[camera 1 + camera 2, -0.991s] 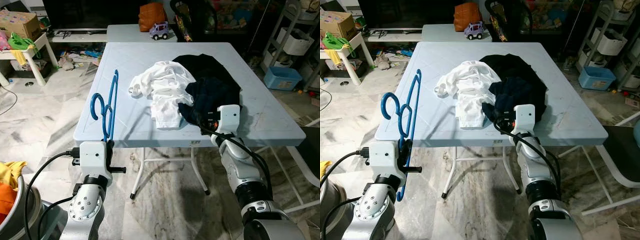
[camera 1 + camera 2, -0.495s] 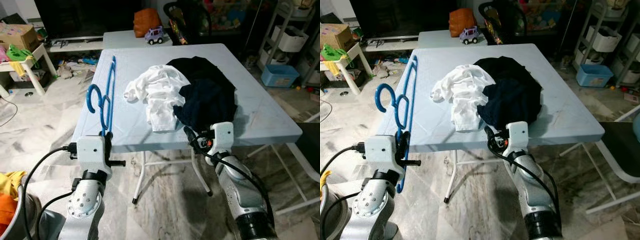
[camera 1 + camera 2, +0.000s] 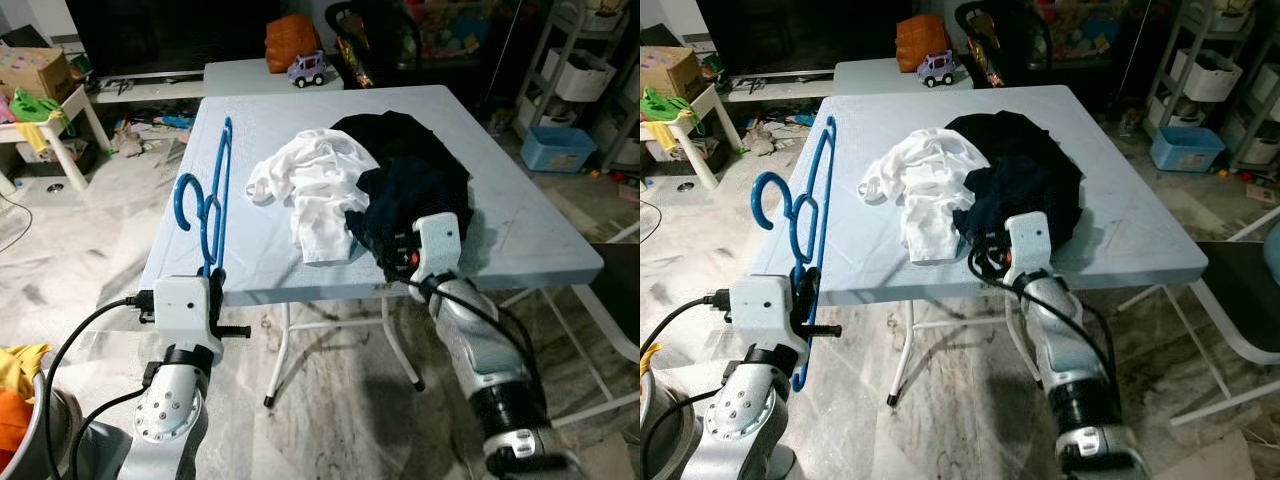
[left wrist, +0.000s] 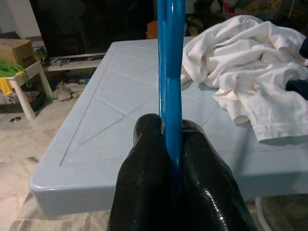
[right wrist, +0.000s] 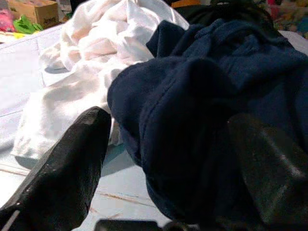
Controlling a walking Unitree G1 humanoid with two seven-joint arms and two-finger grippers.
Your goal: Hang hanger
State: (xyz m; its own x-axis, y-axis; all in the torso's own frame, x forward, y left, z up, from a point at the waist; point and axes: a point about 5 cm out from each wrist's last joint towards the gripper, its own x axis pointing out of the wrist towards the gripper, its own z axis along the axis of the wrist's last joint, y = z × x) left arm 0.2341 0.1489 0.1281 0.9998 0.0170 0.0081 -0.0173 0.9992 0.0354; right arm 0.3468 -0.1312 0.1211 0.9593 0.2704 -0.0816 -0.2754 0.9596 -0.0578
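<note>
Pale blue folding table (image 3: 520, 235) on white metal legs, standing on a marbled floor (image 3: 90, 250), a crumpled white garment (image 3: 320, 190) lying at its middle, touching a heap of dark navy and black clothing (image 3: 420, 180) beside it

Pale blue folding table (image 3: 520, 240) on a marbled grey-white floor (image 3: 80, 260), second table (image 3: 250, 75) just behind it carrying a toy car (image 3: 306, 67), small white side table (image 3: 60, 110) beyond its left corner, white shelving (image 3: 590, 80) and blue bin (image 3: 552, 150) beyond its right side.

Likely a home: toy car (image 3: 306, 67), laundry (image 3: 320, 185).
</note>
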